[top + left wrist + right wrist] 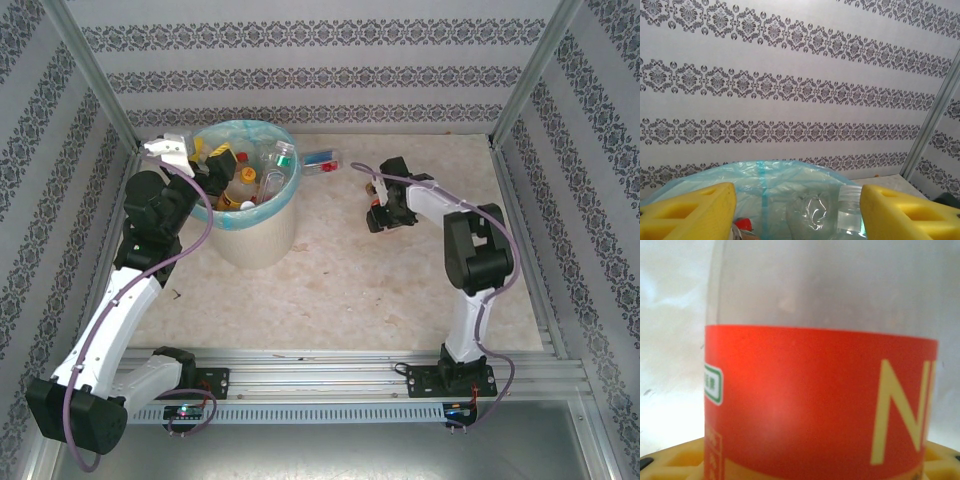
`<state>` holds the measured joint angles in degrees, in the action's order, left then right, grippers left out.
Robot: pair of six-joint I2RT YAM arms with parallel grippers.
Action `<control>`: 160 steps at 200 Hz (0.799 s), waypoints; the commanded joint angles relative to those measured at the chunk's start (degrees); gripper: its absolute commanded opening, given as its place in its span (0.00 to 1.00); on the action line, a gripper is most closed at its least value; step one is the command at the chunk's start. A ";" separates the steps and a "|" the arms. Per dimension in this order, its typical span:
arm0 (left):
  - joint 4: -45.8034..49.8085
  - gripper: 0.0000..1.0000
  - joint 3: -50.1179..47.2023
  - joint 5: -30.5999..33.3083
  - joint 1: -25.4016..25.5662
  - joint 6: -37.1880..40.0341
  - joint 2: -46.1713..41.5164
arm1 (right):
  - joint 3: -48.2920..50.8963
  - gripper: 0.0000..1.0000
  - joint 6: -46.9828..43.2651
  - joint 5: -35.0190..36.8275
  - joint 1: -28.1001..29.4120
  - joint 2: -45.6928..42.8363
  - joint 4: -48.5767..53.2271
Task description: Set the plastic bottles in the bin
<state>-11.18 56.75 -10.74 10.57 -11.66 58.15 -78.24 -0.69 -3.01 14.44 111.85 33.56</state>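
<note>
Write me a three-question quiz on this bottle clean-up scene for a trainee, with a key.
1. True or false: the bin lies tipped on its side.
2. What sits between the fingers of the right hand? A. a red-labelled bottle B. a cup C. a sponge
3. Fill in: the left hand, fingers wide apart, hangs above the rim of the ____.

Key: 1. False, it stands upright on the table. 2. A. 3. bin.
</note>
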 commanded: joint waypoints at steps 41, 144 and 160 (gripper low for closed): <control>10.05 0.61 7.69 9.61 15.84 8.13 2.80 | 20.20 0.48 11.86 -3.87 3.43 -26.41 -12.04; 9.97 0.69 17.69 13.03 42.87 6.79 22.13 | 38.93 0.46 13.78 -9.76 6.89 -59.06 -21.18; 9.08 0.70 18.68 10.70 42.87 4.67 22.64 | 40.27 0.45 13.79 -12.10 7.42 -63.42 -21.99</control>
<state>-0.56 71.61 3.18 52.93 -3.51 81.30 -39.83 12.29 -10.66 20.84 53.71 14.90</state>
